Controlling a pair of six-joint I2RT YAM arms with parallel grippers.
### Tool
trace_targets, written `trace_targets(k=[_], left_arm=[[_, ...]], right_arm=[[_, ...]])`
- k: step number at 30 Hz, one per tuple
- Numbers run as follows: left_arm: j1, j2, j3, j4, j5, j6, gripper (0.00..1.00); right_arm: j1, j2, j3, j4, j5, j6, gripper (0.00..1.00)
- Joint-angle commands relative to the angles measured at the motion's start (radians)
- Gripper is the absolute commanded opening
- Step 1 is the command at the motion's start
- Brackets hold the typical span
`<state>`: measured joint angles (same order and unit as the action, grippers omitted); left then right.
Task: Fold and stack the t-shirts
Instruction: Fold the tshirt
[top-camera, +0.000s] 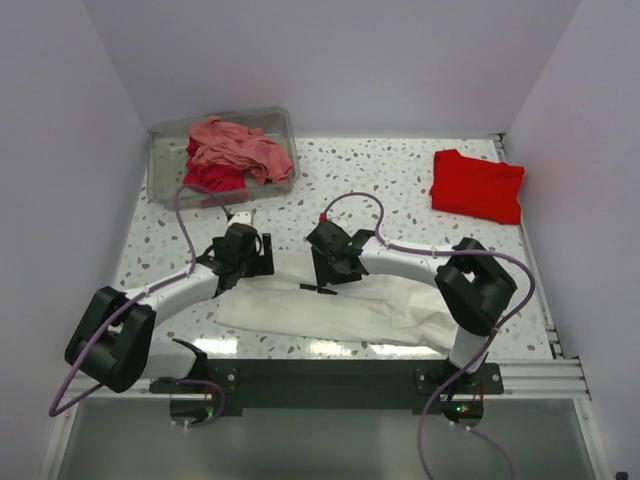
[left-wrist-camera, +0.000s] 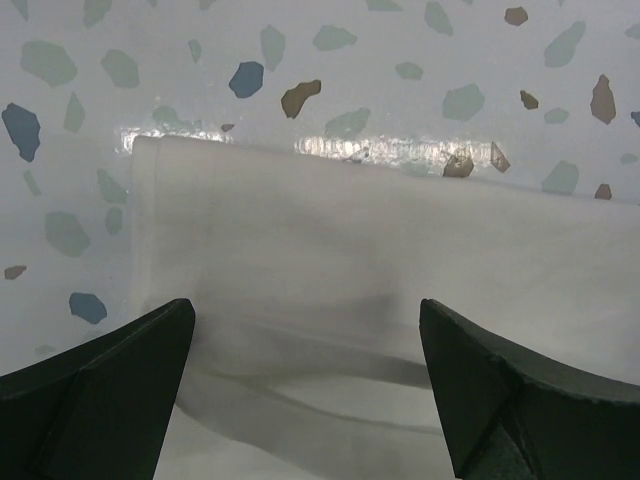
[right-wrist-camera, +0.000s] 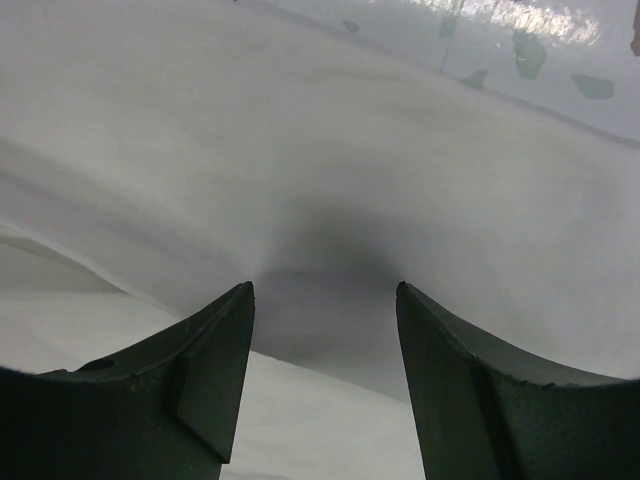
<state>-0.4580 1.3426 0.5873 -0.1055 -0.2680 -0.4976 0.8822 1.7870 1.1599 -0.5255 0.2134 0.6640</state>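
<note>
A white t-shirt lies folded in a long strip near the front edge of the table. It fills much of the left wrist view and the right wrist view. My left gripper is open just above the strip's far left edge, nothing between its fingers. My right gripper is open over the strip's far middle edge, its fingers close above the cloth. A bright red t-shirt lies folded at the far right. Salmon-pink and crimson shirts are bunched in a bin.
A clear plastic bin stands at the far left of the speckled table. White walls close in the left, back and right sides. A metal rail runs along the near edge by the arm bases.
</note>
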Motion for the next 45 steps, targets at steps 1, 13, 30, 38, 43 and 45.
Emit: trace_targets(k=[1,13,30,38,43,45], left_arm=[[-0.005,-0.075,-0.029,-0.028,0.001,-0.007,1.00],[-0.007,-0.237,-0.057,-0.114,-0.008,-0.013,1.00],[-0.068,0.006,0.046,0.078,0.104,-0.117,1.00],[-0.090,0.075,-0.050,0.162,0.110,-0.176,1.00],[-0.087,0.052,-0.090,0.118,0.018,-0.190,1.00],[-0.071,0.055,-0.102,0.112,0.007,-0.193,1.00]], right_arm=[[0.029,-0.009,0.037,0.027,0.014,-0.004,0.63],[0.087,-0.035,-0.039,0.064,-0.025,0.026,0.63],[-0.044,-0.314,-0.158,-0.077,0.120,0.066,0.77],[-0.199,-0.437,-0.314,-0.064,0.087,0.040,0.79],[-0.212,-0.420,-0.359,-0.045,0.067,0.051,0.80],[-0.212,-0.402,-0.388,-0.016,0.049,0.063,0.80]])
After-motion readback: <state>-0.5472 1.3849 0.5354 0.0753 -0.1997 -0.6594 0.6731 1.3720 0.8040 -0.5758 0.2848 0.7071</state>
